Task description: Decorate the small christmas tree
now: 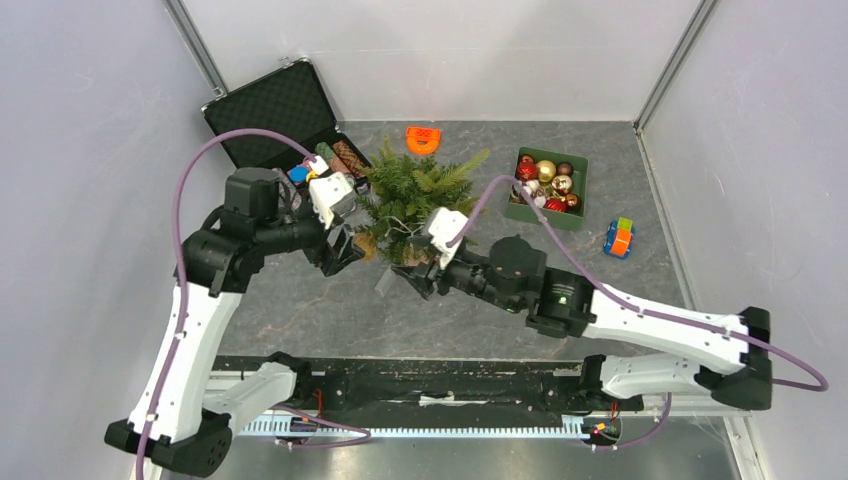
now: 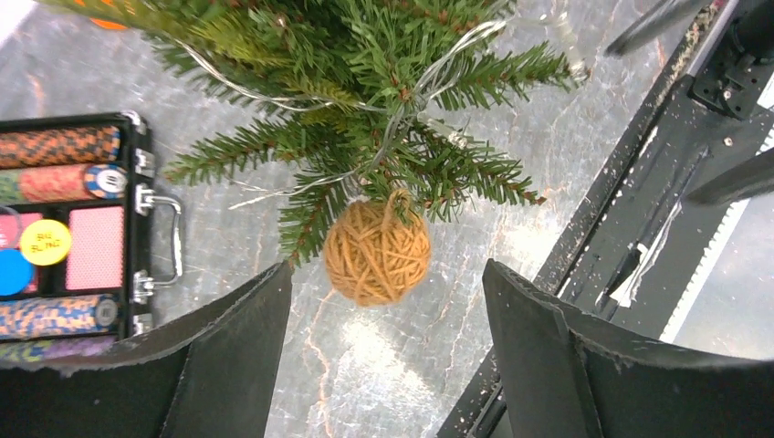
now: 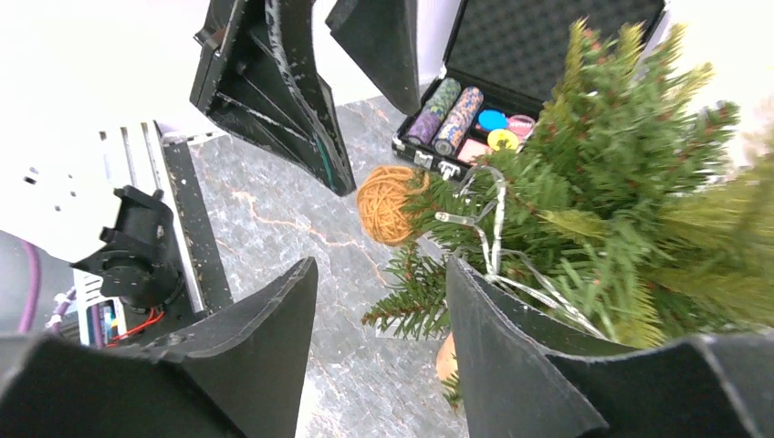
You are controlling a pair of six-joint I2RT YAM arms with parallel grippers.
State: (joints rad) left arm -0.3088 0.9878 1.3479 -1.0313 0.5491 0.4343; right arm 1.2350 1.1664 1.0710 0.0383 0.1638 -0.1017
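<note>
The small christmas tree [image 1: 410, 195] stands mid-table, with silver wire strands in its branches. An orange yarn ball ornament [image 2: 376, 254] hangs from a low branch on its near-left side; it also shows in the right wrist view [image 3: 387, 204]. My left gripper [image 2: 388, 342] is open and empty, just short of the ball, its jaws wide apart on either side below it. My right gripper [image 3: 381, 342] is open and empty at the tree's near side, one finger [image 3: 520, 356] against the lower branches. The tan stump base [image 3: 446, 358] peeks out beside that finger.
An open black briefcase [image 1: 285, 115] with poker chips and cards lies at the back left, close behind the left gripper. A green box of baubles [image 1: 546, 188] sits right of the tree. An orange piece [image 1: 423, 139] lies behind the tree, a coloured toy [image 1: 619, 238] at the right.
</note>
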